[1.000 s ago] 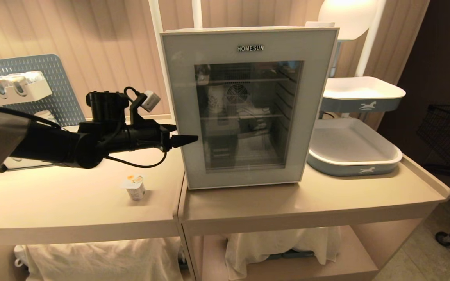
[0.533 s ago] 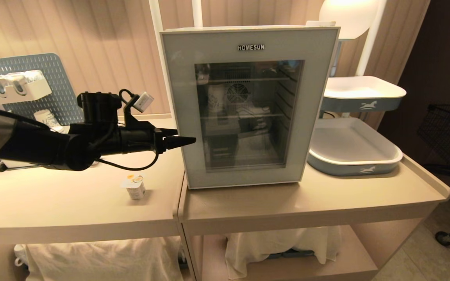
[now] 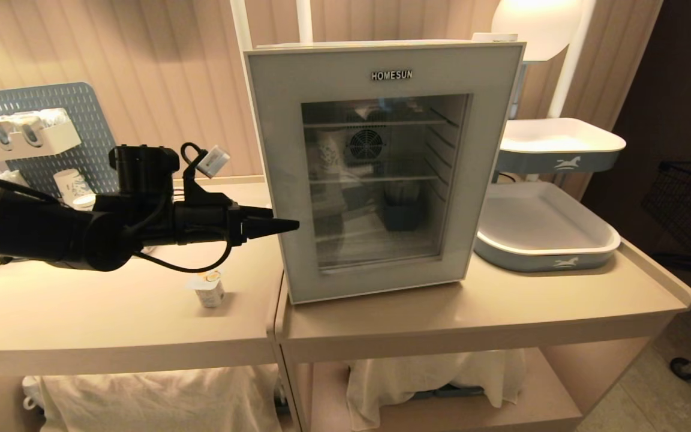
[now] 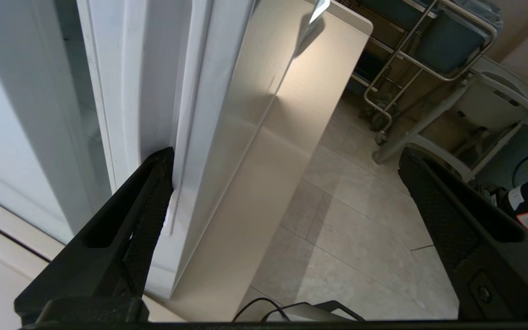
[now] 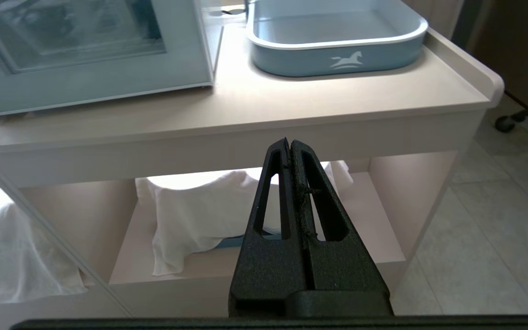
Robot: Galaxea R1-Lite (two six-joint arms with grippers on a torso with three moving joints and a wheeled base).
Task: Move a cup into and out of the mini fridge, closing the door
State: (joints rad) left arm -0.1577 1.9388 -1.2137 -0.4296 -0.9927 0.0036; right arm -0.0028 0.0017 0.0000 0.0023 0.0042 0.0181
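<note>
Mini fridge (image 3: 381,162): on the bench (image 3: 471,312), glass shelves inside; contents dim behind the glass.
Door (image 3: 273,180): slightly ajar at its left edge.
Left end effector (image 4: 287,206): spread, one finger (image 4: 149,201) at the door edge.
Cup (image 3: 209,288): on the bench, under the left arm.
Right end effector (image 5: 290,151): pressed together, low before the bench.
Tray (image 3: 561,255): nothing in it.

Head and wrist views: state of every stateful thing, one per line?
door: ajar at its left edge, one finger of the left claw in the gap
mini fridge: upright on the counter, a paper cup and a dark tub inside
cup: upright on the counter, lid on, outside the fridge
left claw: open, at the door's edge
right claw: shut, empty, parked below counter height
</note>
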